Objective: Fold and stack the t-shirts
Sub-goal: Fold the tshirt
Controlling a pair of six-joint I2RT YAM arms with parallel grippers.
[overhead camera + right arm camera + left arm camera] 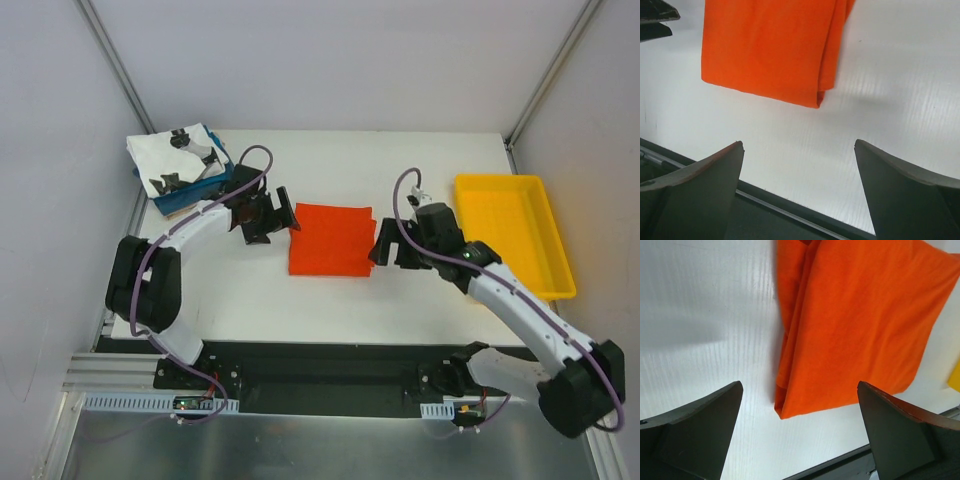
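The orange-red t-shirt (332,240) lies folded into a flat rectangle at the table's middle. It also shows in the left wrist view (855,325) and the right wrist view (770,45). My left gripper (272,218) is open and empty just left of it, jaws wide (800,386). My right gripper (385,245) is open and empty just right of it, jaws wide (799,144). A folded white t-shirt with black prints (175,160) lies on a blue t-shirt (188,200) at the back left. The tan t-shirt's edge shows under the blue one.
A shallow yellow tray (548,270) sits at the right side of the table; its corner shows in the left wrist view (955,377). The table's dark front edge (790,215) shows at the bottom of both wrist views. The left gripper's fingers (655,20) show in the right wrist view.
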